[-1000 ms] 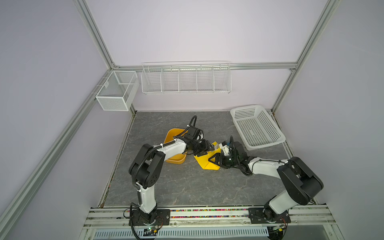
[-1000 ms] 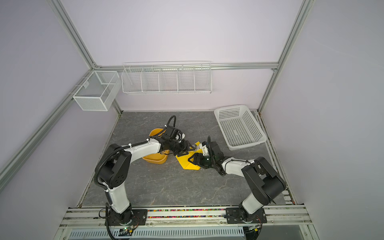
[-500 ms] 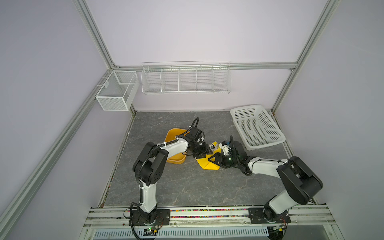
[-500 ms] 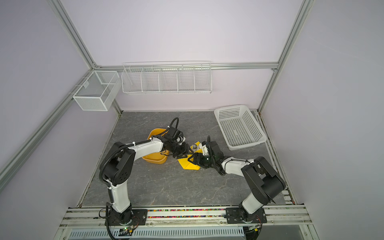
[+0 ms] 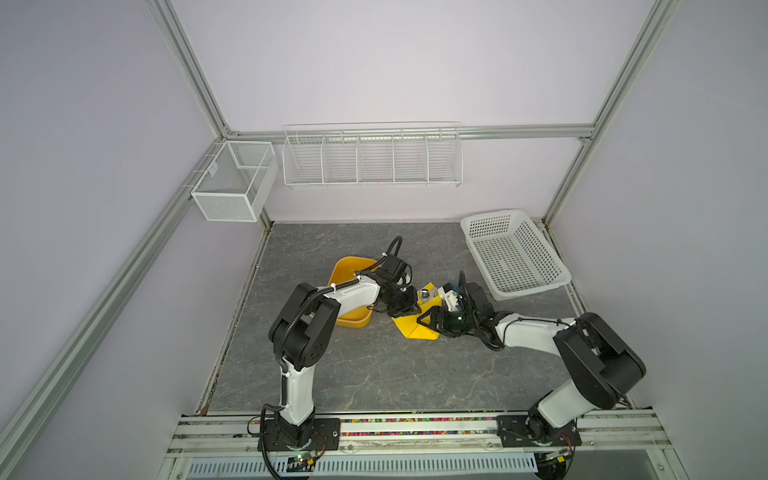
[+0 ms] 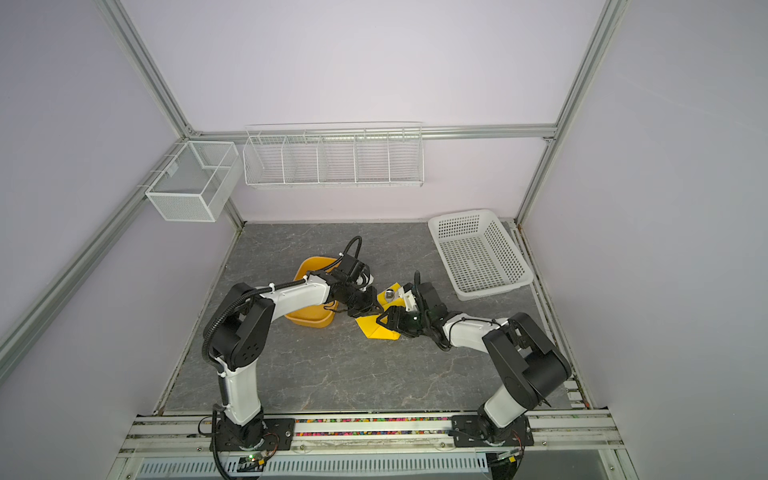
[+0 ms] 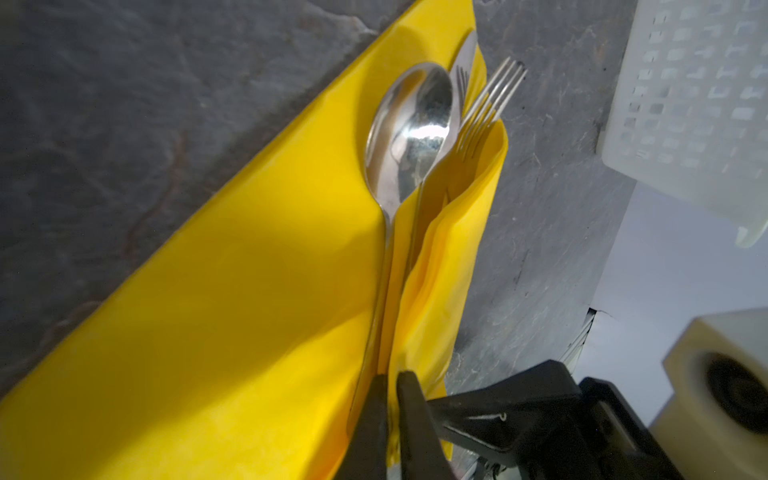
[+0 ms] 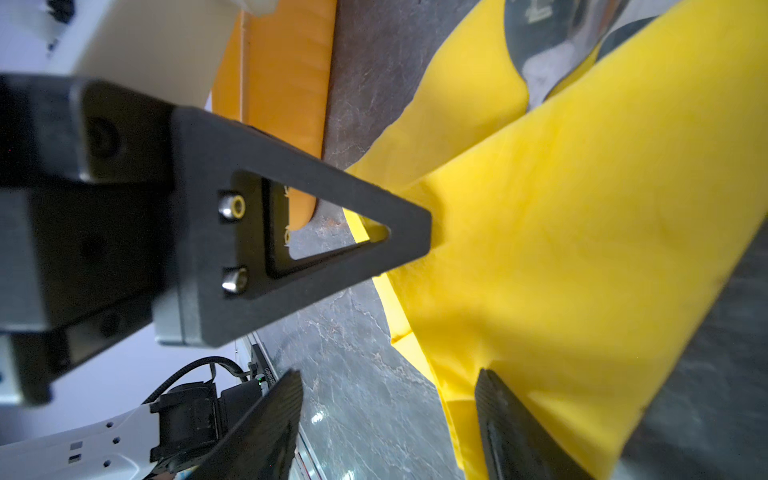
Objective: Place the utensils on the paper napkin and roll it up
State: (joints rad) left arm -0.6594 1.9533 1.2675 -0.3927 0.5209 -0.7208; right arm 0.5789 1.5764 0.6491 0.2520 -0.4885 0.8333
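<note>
The yellow paper napkin (image 7: 257, 316) lies on the grey floor, one side folded up over the utensils. A silver spoon (image 7: 411, 133) and a fork (image 7: 492, 97) rest in the crease, and a third piece (image 7: 465, 54) is partly hidden behind them. My left gripper (image 7: 394, 376) is shut on the raised napkin fold beside the spoon handle. My right gripper (image 8: 388, 374) stands open, one finger (image 8: 511, 424) over the napkin (image 8: 582, 249) and the other finger over bare floor. In both top views the two grippers (image 5: 415, 309) (image 5: 429, 322) meet over the napkin (image 5: 413, 330) (image 6: 379, 329).
An orange-yellow tub (image 5: 347, 270) (image 6: 311, 268) sits just left of the napkin, under the left arm. A white plastic basket (image 5: 513, 253) (image 6: 478, 253) stands at the back right. A wire rack (image 5: 372, 158) and a mesh box (image 5: 232, 183) hang on the walls.
My left gripper has closed onto the napkin fold. The right gripper stays open beside it, its jaws slightly narrower.
</note>
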